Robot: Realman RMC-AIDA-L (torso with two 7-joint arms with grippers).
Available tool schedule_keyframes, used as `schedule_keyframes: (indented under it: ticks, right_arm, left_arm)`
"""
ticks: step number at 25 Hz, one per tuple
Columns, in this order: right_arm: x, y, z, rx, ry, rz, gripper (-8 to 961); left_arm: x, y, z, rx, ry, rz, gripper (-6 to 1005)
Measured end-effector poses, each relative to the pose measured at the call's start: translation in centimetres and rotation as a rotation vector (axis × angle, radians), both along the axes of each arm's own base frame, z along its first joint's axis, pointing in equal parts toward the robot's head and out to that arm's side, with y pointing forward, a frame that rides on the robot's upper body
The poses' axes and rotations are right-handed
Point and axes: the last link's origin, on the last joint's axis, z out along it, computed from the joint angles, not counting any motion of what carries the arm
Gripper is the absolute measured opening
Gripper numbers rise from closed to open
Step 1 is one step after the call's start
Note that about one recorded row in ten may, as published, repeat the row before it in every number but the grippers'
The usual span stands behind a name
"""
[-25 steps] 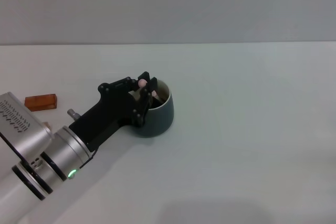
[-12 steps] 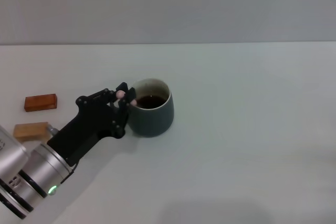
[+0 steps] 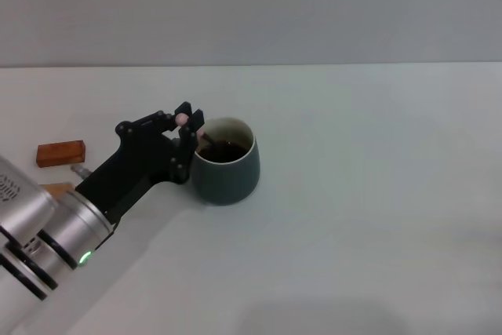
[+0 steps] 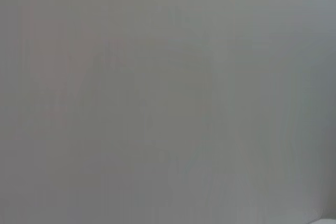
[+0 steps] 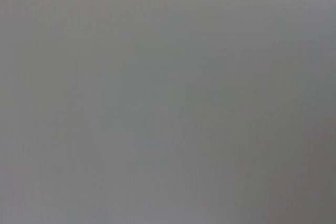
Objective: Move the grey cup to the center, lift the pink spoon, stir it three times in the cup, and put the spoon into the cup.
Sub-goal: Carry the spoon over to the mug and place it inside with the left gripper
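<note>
Right now my left gripper (image 3: pixel 187 121) sits just beside the grey cup (image 3: pixel 226 164), at about nine to ten o'clock off its rim, with my fingers closed on the pale handle end of the pink spoon (image 3: pixel 196 132). The spoon slants down over the rim so that its metal end reaches into the dark liquid near the nine o'clock side of the cup. The cup stands upright near the middle of the tabletop (image 3: pixel 361 194). My right gripper is nowhere in the head view, and neither wrist view shows anything I can use.

What worries me most is how close my fingers are to the cup wall. If I sweep the spoon in too wide a circle, my fingers or the spoon's neck could press on the rim and shove or tip the cup, spilling the drink. I judge the hold as thin, since only the handle's end sits between my fingers; a knock against the cream inner wall could twist the spoon out of line or pull it loose. Letting go while the spoon leans this far outward could let it topple over the rim onto the tabletop. A reddish-brown block (image 3: pixel 60 153) lies well apart at nine o'clock, clear of my sweep.
</note>
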Motion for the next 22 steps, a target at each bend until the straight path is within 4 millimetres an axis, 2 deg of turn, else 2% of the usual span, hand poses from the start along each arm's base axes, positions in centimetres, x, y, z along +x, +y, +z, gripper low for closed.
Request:
schedule_keyframes:
  ticks: [7,13,22]
  right_arm:
    - [0.1,-0.1,0.0,0.002,0.001,-0.003,0]
    - [0.1,-0.2,0.0,0.002,0.0,-0.003,0]
    - [0.0,0.1,0.1,0.0,-0.002,0.004,0]
  left_arm:
    - [1.4,0.6,-0.6,-0.018,0.0,-0.042,146]
    - [2.1,0.0,-1.5,-0.051,-0.01,-0.068,151]
    - [1.1,-1.4,-1.4,-0.049,-0.023,-0.034,169]
